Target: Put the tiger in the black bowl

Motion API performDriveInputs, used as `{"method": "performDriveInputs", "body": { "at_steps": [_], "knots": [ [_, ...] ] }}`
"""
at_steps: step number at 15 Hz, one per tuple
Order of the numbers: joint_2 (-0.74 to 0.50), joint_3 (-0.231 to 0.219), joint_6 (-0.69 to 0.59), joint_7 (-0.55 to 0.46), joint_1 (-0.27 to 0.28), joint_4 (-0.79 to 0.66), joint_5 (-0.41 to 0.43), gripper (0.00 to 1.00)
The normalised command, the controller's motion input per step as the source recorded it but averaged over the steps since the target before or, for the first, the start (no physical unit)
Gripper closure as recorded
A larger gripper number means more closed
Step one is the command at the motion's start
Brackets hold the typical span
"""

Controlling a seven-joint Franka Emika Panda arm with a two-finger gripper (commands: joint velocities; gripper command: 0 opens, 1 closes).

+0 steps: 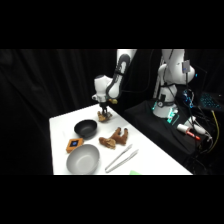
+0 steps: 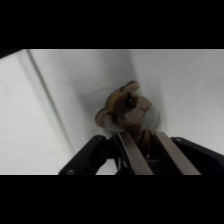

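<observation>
The tiger (image 1: pixel 104 118) is a small tan-and-brown toy at the table's far end, just behind the black bowl (image 1: pixel 86 128). My gripper (image 1: pixel 104 111) comes down on it from above. In the wrist view the tiger (image 2: pixel 125 109) shows its head past the gripper (image 2: pixel 150 145), and its body sits between the two metal fingers (image 2: pixel 131 152), which are shut on it. Whether the tiger rests on the table or hangs just above it cannot be told. The black bowl holds nothing and is out of the wrist view.
Two darker reddish-brown toy figures (image 1: pixel 115 137) lie right of the black bowl. A large grey bowl (image 1: pixel 83 159) stands at the front, an orange block with a blue top (image 1: pixel 74 145) beside it, and metal tongs (image 1: pixel 121 159) to its right.
</observation>
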Motion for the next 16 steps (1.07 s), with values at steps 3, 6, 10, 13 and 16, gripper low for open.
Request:
{"method": "performDriveInputs", "body": {
  "at_steps": [3,6,10,13,16],
  "knots": [
    [-0.52,-0.135,-0.66,0.23,0.218,0.07,-0.298,0.93],
    [-0.38,-0.029,-0.54,0.2,0.2,0.21,-0.23,0.93],
    [-0.08,0.06,-0.34,0.15,0.149,0.35,-0.12,0.93],
    [0.13,0.069,-0.14,0.1,0.097,0.41,-0.075,0.93],
    [0.26,0.046,0.0,0.06,0.049,0.43,-0.041,0.93]
  ]
}}
